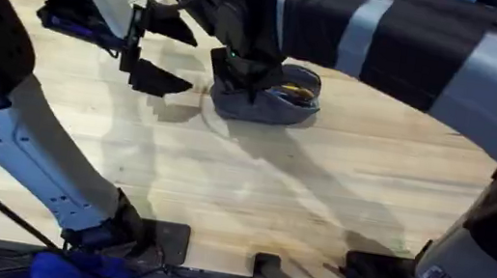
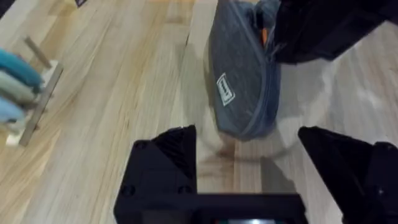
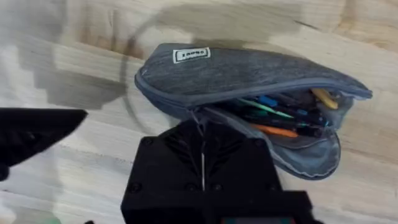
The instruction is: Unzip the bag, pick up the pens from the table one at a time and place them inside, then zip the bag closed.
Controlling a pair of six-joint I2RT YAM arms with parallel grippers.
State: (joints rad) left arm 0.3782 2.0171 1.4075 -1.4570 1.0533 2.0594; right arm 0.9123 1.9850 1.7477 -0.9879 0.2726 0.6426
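Pens (image 3: 283,115) already inside the half-open bag (image 3: 249,74) — right pincer (image 3: 202,146) pinched shut on its zipper, left pincer (image 2: 249,155) spread open at nine o'clock — zipping left.

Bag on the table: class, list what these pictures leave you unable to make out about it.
- Zipper pull: right wrist view, hidden behind the right gripper at the bag mouth.
- Bag's far end: overhead, covered by the right arm.
- Label wording: left wrist view, too small and blurred.
- Pens inside: count unclear, overlapping.
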